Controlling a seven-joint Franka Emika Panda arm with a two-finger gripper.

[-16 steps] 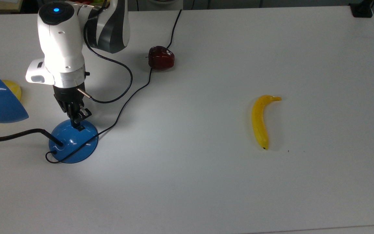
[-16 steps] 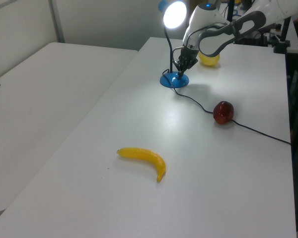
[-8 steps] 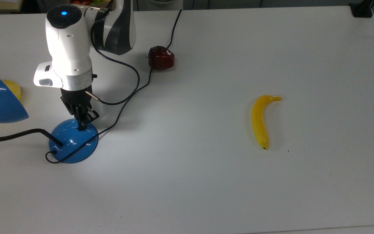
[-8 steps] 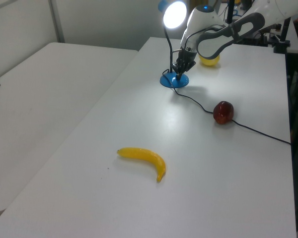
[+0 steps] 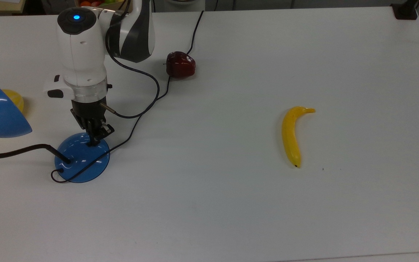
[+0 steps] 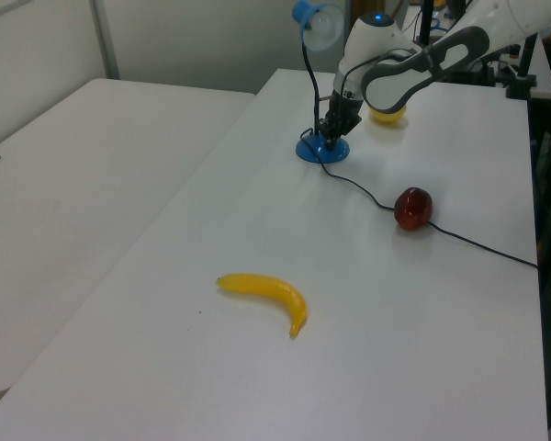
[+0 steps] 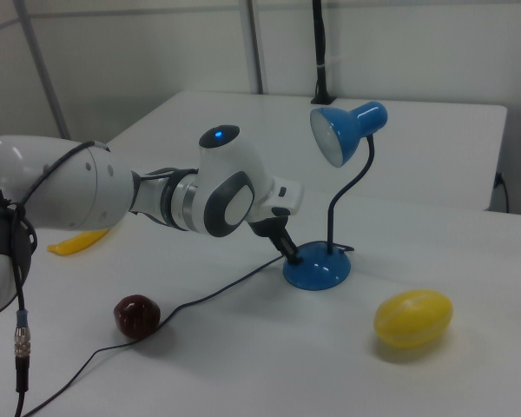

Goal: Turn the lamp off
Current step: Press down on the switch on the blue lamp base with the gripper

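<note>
Seen from the left view, the nearest item on the white worktop [image 5: 231, 203] is a yellow banana [image 6: 262, 294], lying flat and well apart from everything else. It plays no part in the job.

Further back sits a dark red apple [image 6: 413, 208]. The lamp's black cord [image 5: 194, 33] passes right against it on its way across the worktop. Whether the apple rests on the cord cannot be told.

Beyond that stands the lamp [image 6: 320, 138], near the far end of the worktop in the left view and at the top view's left. Its round blue base [image 5: 80, 163] sits flat, and the black bendy neck [image 7: 343, 204] rises from it to the cone shade [image 7: 347, 130].

- **Lamp state:** the shade's mouth shows no glow in the left view or the right view, so the lamp reads as unlit.
- **Pincer:** the pincer [image 5: 94, 140] points steeply down with its tip on the upper part of the dome base. The two fingers are drawn together into one narrow tip and clamp nothing.
- **Reason for the pose:** this suits pressing a small switch rather than grasping. The switch itself cannot be made out from the pincer's tip.

Farthest in the left view, a yellow lemon-like fruit [image 7: 412, 318] lies just past the base and is not touching it.

**Judgement:** the press looks to be done, and what is left is to lift the arm clear. The main risk in withdrawing is catching the cord near the base or nudging the light dome sideways.
</note>
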